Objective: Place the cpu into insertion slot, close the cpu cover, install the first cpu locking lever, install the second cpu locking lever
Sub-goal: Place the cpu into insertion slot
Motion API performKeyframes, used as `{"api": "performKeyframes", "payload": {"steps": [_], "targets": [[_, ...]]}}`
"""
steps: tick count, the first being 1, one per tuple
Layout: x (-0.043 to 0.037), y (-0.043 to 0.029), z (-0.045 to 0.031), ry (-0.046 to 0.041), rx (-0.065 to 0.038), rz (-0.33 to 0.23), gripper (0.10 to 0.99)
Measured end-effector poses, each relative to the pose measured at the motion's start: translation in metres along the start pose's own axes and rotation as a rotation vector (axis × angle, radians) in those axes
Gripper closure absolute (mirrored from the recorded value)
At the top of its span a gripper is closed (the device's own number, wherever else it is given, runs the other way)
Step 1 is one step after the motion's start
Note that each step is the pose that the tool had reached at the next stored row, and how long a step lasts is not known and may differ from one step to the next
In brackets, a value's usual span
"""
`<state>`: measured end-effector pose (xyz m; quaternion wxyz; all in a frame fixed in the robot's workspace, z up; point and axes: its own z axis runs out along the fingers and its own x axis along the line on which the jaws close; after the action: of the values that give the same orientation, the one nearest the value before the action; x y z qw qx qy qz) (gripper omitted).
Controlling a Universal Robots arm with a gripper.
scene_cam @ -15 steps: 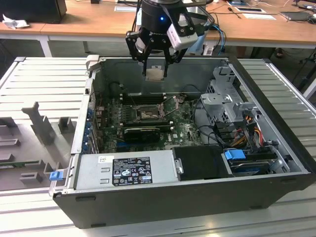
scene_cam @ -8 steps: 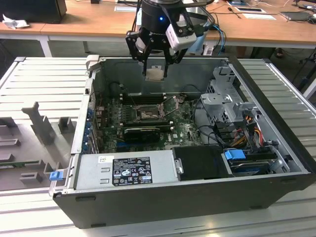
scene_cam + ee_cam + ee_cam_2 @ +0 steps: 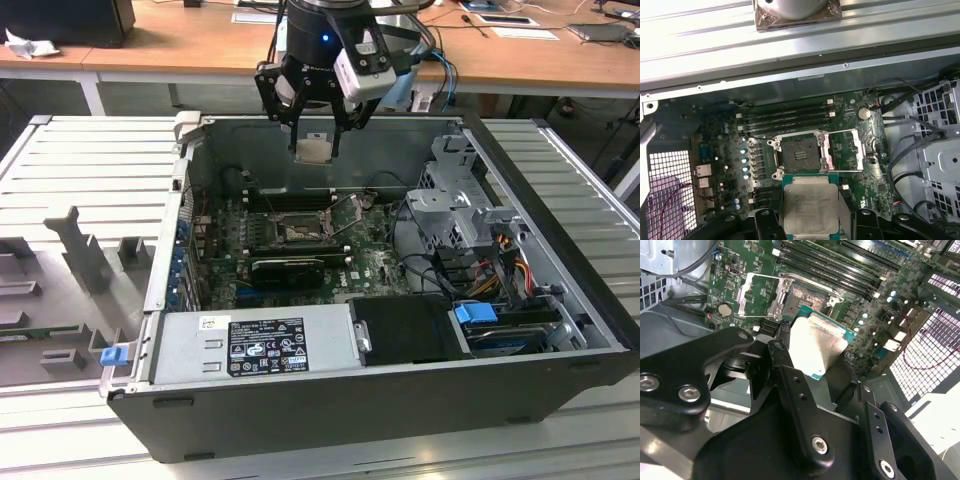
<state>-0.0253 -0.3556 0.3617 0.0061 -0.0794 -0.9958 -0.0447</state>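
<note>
My gripper (image 3: 315, 150) hangs over the open computer case (image 3: 330, 400), shut on the cpu (image 3: 315, 149), a flat square chip with a pale silver top. The chip hangs above the motherboard and touches nothing below. In both wrist views the cpu (image 3: 809, 207) (image 3: 816, 346) sits between the black fingers (image 3: 763, 222) (image 3: 785, 365). The insertion slot (image 3: 800, 154) (image 3: 803, 296) (image 3: 298, 234) lies bare underneath. The cpu cover (image 3: 847, 150) (image 3: 756, 294) is swung open to one side of it. A thin wire locking lever (image 3: 732, 315) lies out beside the cover.
Memory slots (image 3: 785, 117) run along one side of the socket, and a black card (image 3: 290, 268) lies on its near side. A power supply (image 3: 255, 345), a drive cage (image 3: 460, 200) and loose cables (image 3: 490, 270) crowd the case. A grey moulded tray (image 3: 70, 260) lies at the exterior view's left.
</note>
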Motion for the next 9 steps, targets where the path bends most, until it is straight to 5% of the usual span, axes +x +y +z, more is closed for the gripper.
{"api": "performKeyframes", "payload": {"steps": [9], "targets": [[0.0000,0.0000,0.0000,-0.0033,-0.001,0.037,0.557]]}}
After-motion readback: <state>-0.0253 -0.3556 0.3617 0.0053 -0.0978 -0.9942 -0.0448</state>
